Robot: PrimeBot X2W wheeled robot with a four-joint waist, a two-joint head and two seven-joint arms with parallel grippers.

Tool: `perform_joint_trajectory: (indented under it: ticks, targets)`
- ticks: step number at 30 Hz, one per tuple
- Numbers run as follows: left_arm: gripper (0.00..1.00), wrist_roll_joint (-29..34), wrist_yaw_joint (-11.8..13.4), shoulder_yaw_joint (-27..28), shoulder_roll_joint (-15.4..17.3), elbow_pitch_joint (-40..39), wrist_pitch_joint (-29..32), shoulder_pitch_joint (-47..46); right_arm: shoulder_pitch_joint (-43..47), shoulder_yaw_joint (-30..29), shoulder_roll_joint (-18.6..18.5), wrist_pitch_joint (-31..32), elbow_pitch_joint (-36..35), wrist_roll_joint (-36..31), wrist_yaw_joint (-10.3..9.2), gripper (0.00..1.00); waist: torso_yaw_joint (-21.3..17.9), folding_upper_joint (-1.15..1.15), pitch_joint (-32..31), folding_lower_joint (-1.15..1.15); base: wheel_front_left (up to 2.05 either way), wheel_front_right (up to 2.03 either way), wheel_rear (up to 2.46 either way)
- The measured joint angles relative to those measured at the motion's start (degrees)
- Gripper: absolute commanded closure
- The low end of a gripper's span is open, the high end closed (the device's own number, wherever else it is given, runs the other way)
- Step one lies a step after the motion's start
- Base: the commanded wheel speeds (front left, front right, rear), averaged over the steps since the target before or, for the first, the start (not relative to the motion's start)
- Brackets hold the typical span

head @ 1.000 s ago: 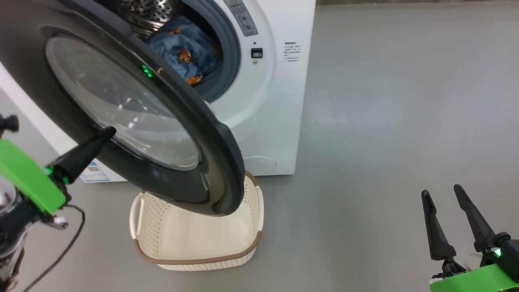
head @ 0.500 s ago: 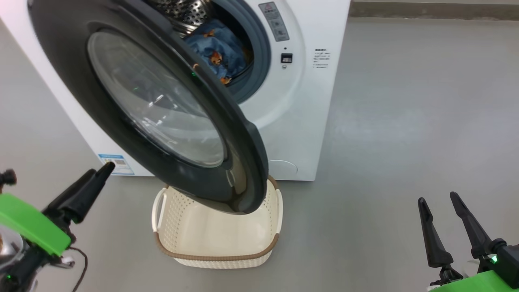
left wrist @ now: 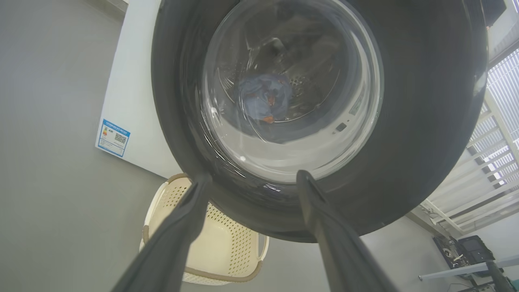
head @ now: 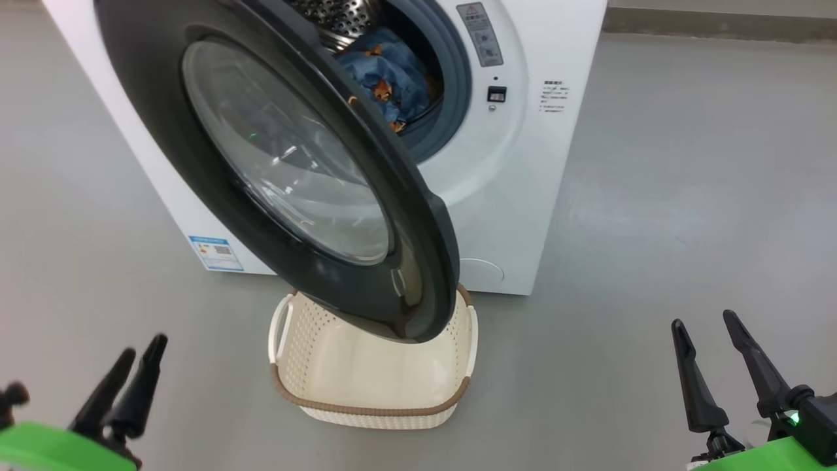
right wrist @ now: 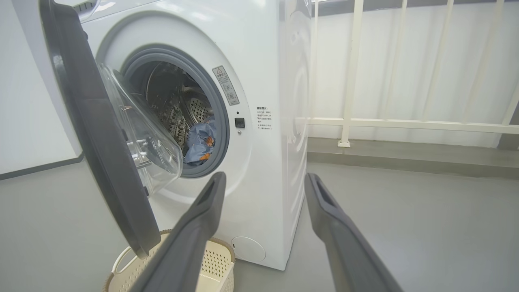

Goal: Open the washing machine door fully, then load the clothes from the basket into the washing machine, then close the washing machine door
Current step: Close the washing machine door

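Washing machine door [head: 288,163] ajar above basket [head: 366,410]; clothes [head: 392,78] inside drum [head: 333,13]; left gripper [head: 144,347] and right gripper [head: 703,320], jaws wide apart, gripping nothing.

Your rig: black fingers, green mounts.
Left gripper [head: 144,347] and right gripper [head: 703,320] each carry two long, tapered matte-black fingers [head: 698,386] on bright green housings [head: 765,454]. You've got a small green LED [head: 794,417] lit at the right base and a black knob [head: 13,394] beside the left.
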Motion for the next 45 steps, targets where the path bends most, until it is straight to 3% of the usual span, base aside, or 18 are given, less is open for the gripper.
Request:
perform_joint_trajectory:
  ticks: [6, 9, 17, 28, 35, 45]
  targets:
    - [0.0, 4.81, 0.0, -2.8, -0.31, 3.68, -5.77, 1.02, -0.01, 0.07, -0.01, 0.0, 0.03, 0.0, 0.0, 0.0, 1.19, 0.0, -0.03, 0.0, 0.0, 0.0, 0.0]
    - [0.0, 10.38, -0.08, -2.99, -1.1, 6.98, -6.79, 1.02, -0.03, 0.08, -0.02, 0.0, 0.07, 0.0, 0.0, 0.0, 1.84, 0.0, 0.0, 0.0, 0.0, 0.0, 0.0]
    - [0.0, 37.52, -0.09, 13.56, -11.99, 6.97, -6.81, 5.15, -0.14, 0.16, -0.11, 0.0, 0.1, 0.0, 0.0, 0.0, 2.96, 0.0, -0.42, 0.0, 0.0, 0.0, 0.0]
    - [0.0, 57.5, -0.24, 24.19, -24.47, 0.47, -7.21, 12.88, -0.19, 0.46, -0.2, 0.0, 0.47, 0.0, 0.0, 0.0, 2.8, 0.0, -1.03, 0.0, 0.0, 0.0, 0.0]
    - [0.0, 63.07, -0.24, 26.33, -28.72, -0.64, -7.21, 14.35, -0.21, 0.6, -0.21, 0.0, 0.59, 0.01, 0.0, 0.0, 2.71, 0.0, -1.03, 0.0, 0.0, 0.0, 0.0]
    - [0.0, 64.26, -0.24, 26.31, -28.85, -0.63, -7.21, 14.83, -0.37, 0.87, -0.4, 0.0, 0.87, 0.01, 0.0, 0.0, 2.89, 0.0, -1.41, 0.0, 0.0, 0.0, 0.0]
